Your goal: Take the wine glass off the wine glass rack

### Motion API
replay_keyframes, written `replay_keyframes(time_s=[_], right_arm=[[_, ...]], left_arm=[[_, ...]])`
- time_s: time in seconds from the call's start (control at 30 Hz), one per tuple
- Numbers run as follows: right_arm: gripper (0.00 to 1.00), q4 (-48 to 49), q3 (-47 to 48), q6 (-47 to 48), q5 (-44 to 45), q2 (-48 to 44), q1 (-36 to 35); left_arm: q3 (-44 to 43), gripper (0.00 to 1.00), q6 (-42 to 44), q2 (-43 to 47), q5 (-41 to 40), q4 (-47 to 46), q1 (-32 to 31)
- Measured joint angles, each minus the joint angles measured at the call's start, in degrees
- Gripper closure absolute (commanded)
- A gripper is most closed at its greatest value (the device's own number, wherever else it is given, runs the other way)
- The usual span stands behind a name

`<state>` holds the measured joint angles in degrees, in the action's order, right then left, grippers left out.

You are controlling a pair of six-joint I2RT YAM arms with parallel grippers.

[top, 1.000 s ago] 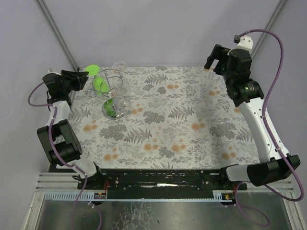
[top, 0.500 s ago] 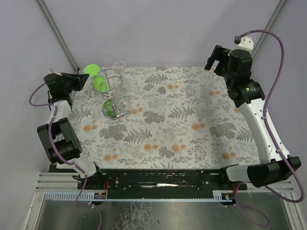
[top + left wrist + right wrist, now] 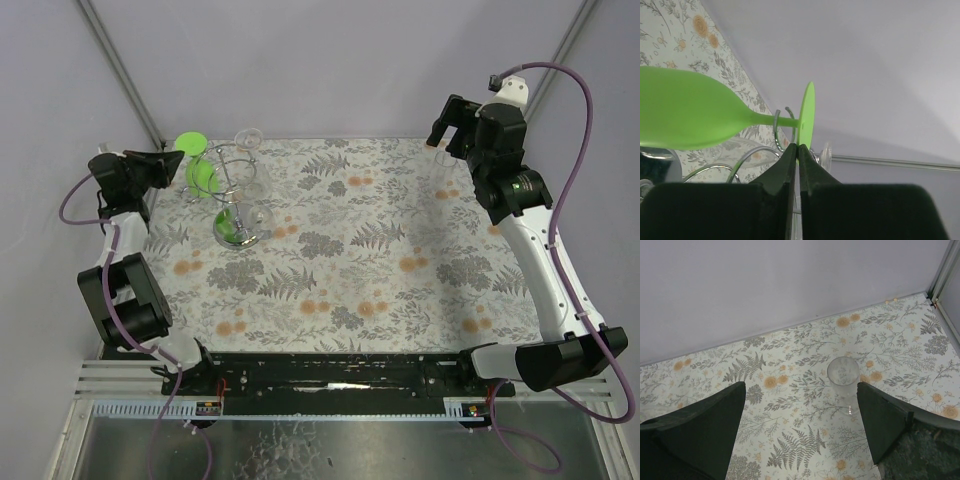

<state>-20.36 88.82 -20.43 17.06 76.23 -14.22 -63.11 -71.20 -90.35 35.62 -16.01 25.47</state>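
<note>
From above, the left arm [image 3: 122,185] was seen reaching outward, the wine glass [image 3: 204,177] just ahead of the left fingers [image 3: 178,161], hung on the wine glass rack [image 3: 238,236]. Left wrist: they were clamped on its foot rim. Right wrist: the right fingers [image 3: 801,390] were held wide apart.

Green wine glass [image 3: 203,176] hangs upside down at ten o'clock in the overhead view, stem in a top loop of the upright silver wire rack [image 3: 233,196], foot up
</note>
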Motion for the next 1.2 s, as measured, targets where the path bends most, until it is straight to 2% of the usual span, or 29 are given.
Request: replay_keyframes(time_s=[0.57, 1.2], right_arm=[[0.01, 0.02, -0.61, 0.00, -0.04, 0.00, 0.00], [0.01, -0.26, -1.05, -0.15, -0.04, -0.35, 0.00]], left_arm=[[0.11, 1.00, -1.03, 2.08, 0.02, -0.76, 0.07], [3.19, 1.00, -1.53, -0.37, -3.23, -9.94, -0.74]])
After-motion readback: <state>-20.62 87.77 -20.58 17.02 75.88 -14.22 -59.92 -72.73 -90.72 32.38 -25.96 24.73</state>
